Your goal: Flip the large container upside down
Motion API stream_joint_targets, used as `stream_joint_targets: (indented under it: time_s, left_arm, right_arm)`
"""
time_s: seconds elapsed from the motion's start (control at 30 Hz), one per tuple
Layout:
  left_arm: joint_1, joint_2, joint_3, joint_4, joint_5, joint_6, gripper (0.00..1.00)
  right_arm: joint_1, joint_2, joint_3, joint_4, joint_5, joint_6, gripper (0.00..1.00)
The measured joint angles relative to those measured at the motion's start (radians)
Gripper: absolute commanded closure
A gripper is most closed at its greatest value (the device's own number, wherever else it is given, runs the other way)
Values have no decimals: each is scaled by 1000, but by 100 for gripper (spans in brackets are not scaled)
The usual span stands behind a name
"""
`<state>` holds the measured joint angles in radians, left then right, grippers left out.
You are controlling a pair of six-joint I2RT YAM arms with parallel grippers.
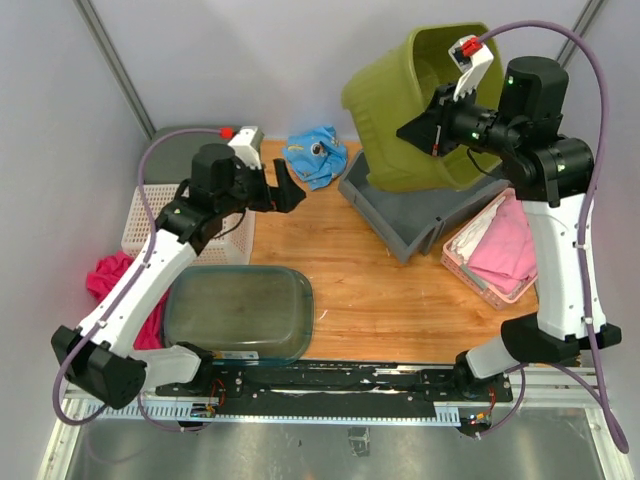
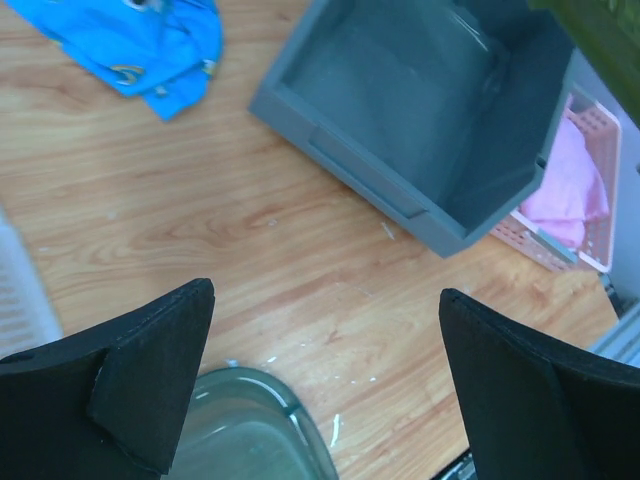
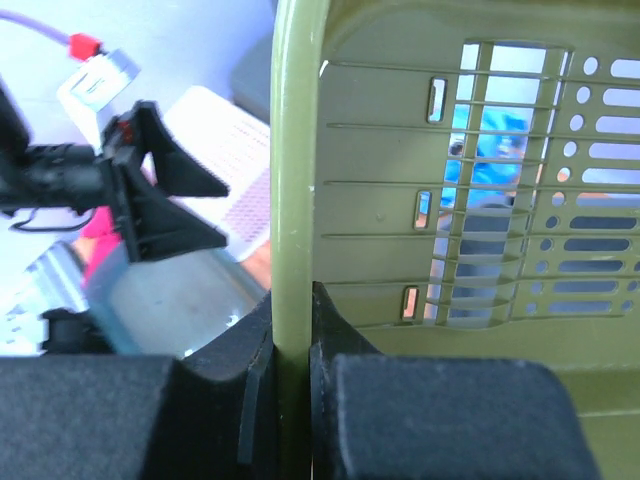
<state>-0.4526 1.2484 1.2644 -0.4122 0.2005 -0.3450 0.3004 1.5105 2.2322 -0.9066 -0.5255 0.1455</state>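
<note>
The large container is an olive-green slotted basket [image 1: 415,100], lifted off the table and tilted on its side above the grey bin [image 1: 400,225]. My right gripper [image 1: 425,132] is shut on its rim; in the right wrist view the fingers clamp the green rim [image 3: 292,250] from both sides, with the slotted wall [image 3: 480,200] to the right. My left gripper [image 1: 287,190] is open and empty, hovering over the wooden table. In the left wrist view [image 2: 325,300] its jaws stand wide apart.
A clear tub [image 1: 240,310] lies at the near left, also in the left wrist view [image 2: 250,430]. A blue cloth [image 1: 313,152] lies at the back. A white basket [image 1: 165,225] and a pink cloth [image 1: 108,275] are on the left. A pink basket [image 1: 495,250] of pink cloth is on the right.
</note>
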Motion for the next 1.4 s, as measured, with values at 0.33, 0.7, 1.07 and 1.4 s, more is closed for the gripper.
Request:
stream_joint_targets:
  time_s: [0.33,0.7,1.07,1.4]
  left_arm:
    - [224,-86,26,-183,-77,23,1]
    - [360,-209,73,-296,-307,-58,1]
    - [373,-210,93,-346,-414,-62,1]
    - [373,-230,153,-350,-425,41,1]
  right_arm:
    - [111,-67,-284,322,-373,186,99]
    - [186,29,-294,764,-584,552,100]
    - [186,273,-283,1165,-697,1140,99]
    - [186,393,-318,1339,-772,1402,99]
